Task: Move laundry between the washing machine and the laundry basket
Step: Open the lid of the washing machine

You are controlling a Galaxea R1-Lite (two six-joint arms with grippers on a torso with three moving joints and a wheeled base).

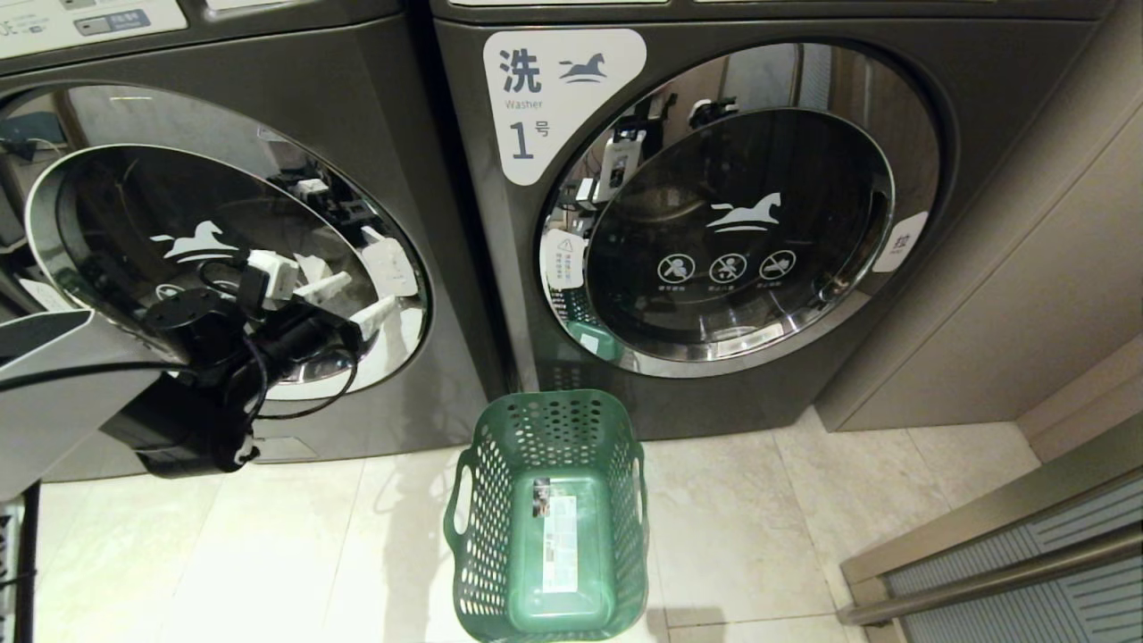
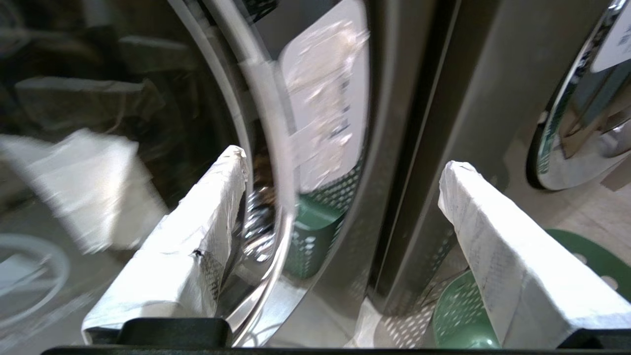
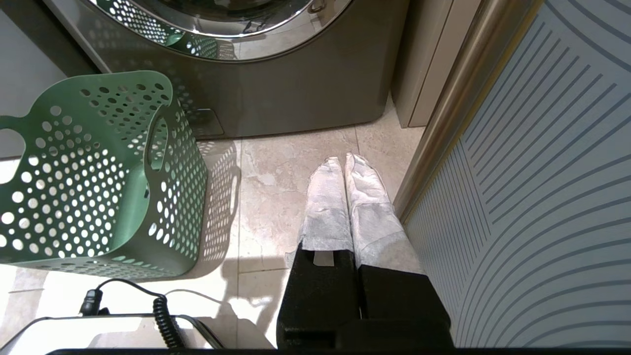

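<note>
The washing machine (image 1: 429, 268) on the left is dark grey, and its round chrome-rimmed glass door (image 1: 116, 232) is shut. My left gripper (image 1: 353, 299) hovers at the door's right edge, open and empty. In the left wrist view the left gripper (image 2: 345, 160) spans the chrome rim (image 2: 276, 162) and the front panel beside it. The green laundry basket (image 1: 487, 500) stands empty on the floor between the two machines, a white sticker on its bottom. It also shows as the basket (image 3: 98, 172) and the basket (image 2: 461, 315). The laundry is out of view. My right gripper (image 3: 343, 160) hangs shut over the floor tiles.
A like machine labelled 1 (image 1: 741, 223) stands to the right, door shut. A beige cabinet side (image 1: 1027, 268) flanks it. A striped panel with a metal rail (image 3: 542, 172) runs close beside the right gripper. A coiled black cable (image 3: 162, 315) lies on my white base.
</note>
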